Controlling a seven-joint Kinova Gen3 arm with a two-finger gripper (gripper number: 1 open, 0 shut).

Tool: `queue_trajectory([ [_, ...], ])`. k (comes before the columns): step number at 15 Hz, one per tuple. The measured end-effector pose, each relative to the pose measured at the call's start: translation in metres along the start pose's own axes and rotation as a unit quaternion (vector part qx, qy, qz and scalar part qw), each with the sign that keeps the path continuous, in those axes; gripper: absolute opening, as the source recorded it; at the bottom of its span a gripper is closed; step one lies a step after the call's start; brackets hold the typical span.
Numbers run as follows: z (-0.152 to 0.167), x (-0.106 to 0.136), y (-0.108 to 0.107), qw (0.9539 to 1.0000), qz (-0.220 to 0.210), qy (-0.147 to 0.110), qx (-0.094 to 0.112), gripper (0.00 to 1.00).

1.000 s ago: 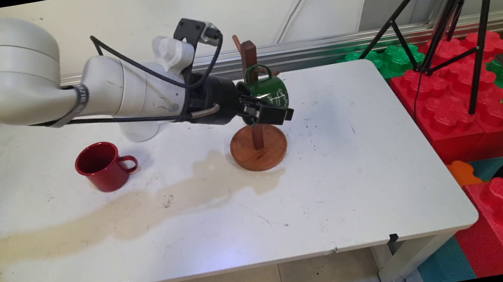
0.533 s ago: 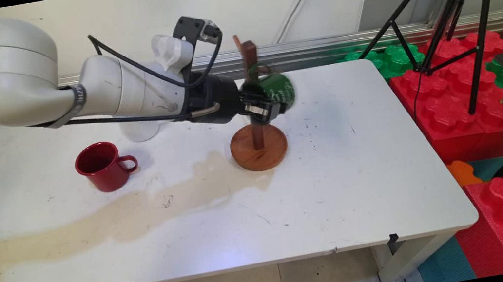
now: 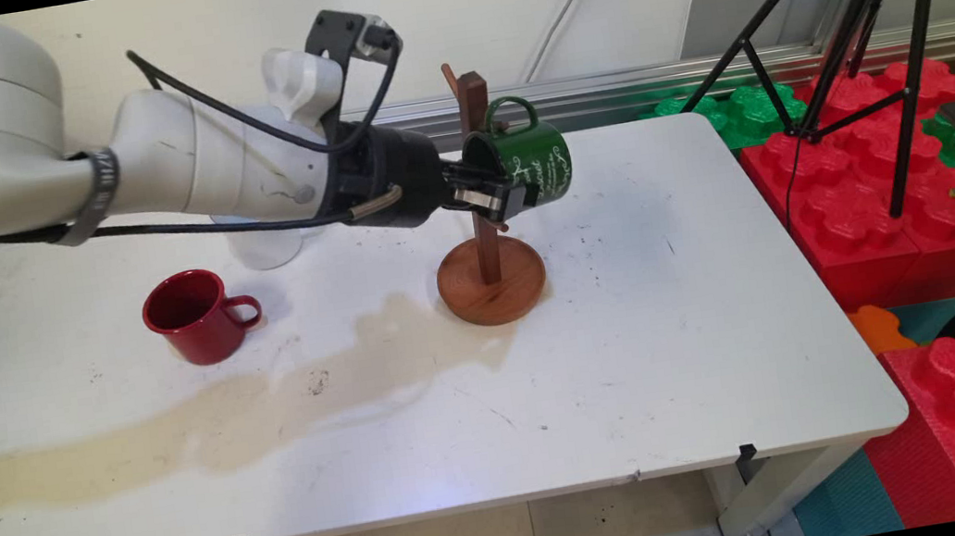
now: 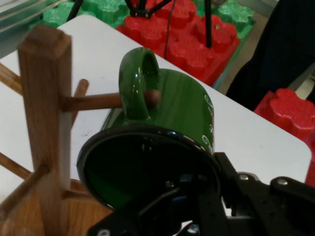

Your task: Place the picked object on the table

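The green mug is the thing in hand, yet the white table comes first as the largest thing here, broad and scuffed, with the arm's long tan shadow spread across its near left half and reaching to the foot of the wooden mug tree. That tree stands near the table's middle on a round base, and its upright post carries short pegs that slant outward so that a handle can hang on one. The arm reaches in slanting down from the left, and the gripper lies on its side beside the post, its jaws closed on the rim of the green mug, one finger inside the mouth and one outside. The mug is held lying over, its mouth toward the gripper and its handle uppermost, just right of the post near its top and clear above the base. The hand view shows the reason for this tilt: the handle is turned toward the tree and one peg passes through its loop, the peg's rounded tip showing on the far side. Whether the handle bears on the peg or merely rings it cannot be told. A red mug stands upright well to the left, handle to the right, apart from everything else.
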Motion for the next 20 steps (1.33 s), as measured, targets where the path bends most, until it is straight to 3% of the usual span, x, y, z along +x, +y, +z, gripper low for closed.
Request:
queue_trajectory([
  [7, -0.024, 0.005, 0.022, 0.9995, 0.018, -0.003, -0.024, 0.0],
  [12, -0.044, 0.007, 0.038, 0.9964, 0.066, -0.024, -0.047, 0.0],
  [18, -0.08, 0.006, 0.057, 0.9831, 0.149, -0.088, -0.059, 0.0],
  [20, -0.098, 0.006, 0.064, 0.9753, 0.179, -0.116, -0.057, 0.0],
])
